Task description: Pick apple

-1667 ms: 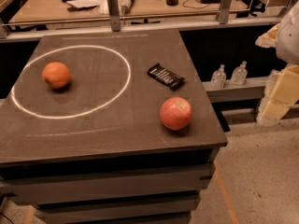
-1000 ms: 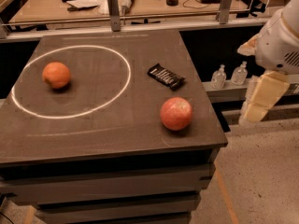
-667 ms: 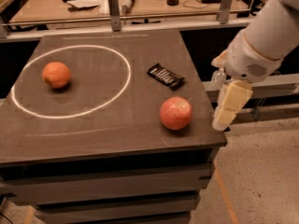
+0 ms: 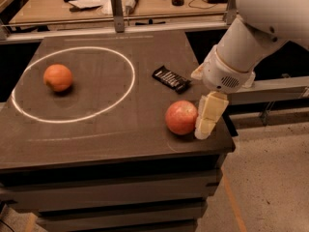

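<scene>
The apple [image 4: 181, 117] is pinkish-red with pale speckles and sits near the front right corner of the dark table [image 4: 106, 139]. My gripper [image 4: 208, 116] hangs from the white arm [image 4: 241, 52] and points down at the table's right edge. It is right beside the apple on its right side, close to or touching it. Nothing is seen held in it.
A plain orange fruit [image 4: 58, 77] lies inside a white painted circle [image 4: 126, 88] on the left. A dark wrapped snack bar [image 4: 171, 79] lies behind the apple. A cluttered wooden workbench [image 4: 145, 1] with metal posts [image 4: 116, 6] runs behind the table. Floor lies to the right.
My arm has swung in from the right and come lower, bringing the gripper from beyond the table's edge to right beside the apple. The apple, orange and snack bar have not moved.
</scene>
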Available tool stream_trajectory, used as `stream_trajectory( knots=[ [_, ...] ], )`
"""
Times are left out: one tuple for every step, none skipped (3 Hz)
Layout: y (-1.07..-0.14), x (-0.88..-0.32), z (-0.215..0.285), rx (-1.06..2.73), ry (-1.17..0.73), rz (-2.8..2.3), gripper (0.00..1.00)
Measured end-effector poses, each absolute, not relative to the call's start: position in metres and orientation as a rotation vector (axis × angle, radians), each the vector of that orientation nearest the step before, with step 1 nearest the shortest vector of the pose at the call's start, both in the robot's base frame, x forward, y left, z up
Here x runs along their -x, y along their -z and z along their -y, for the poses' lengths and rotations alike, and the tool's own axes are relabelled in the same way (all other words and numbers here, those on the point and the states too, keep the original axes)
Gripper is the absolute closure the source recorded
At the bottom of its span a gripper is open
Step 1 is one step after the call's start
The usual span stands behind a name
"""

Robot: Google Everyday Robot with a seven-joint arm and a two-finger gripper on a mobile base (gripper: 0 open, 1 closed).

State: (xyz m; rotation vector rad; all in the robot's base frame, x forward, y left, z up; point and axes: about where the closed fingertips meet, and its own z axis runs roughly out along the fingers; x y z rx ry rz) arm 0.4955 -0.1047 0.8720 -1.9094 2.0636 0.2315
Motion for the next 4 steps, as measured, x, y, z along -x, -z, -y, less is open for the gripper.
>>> stream_trajectory(
  knots=[
    [-0.868, -0.492, 0.091, 1.954, -0.262, -2.029, 0.00],
    [-0.859, -0.482, 0.077, 2.010, -0.308, -2.000, 0.02],
    [-0.855, -0.476, 0.069, 2.038, -0.323, -1.982, 0.26],
    [-0.850, -0.472, 0.068, 2.055, -0.298, -1.942, 0.47]
  ],
)
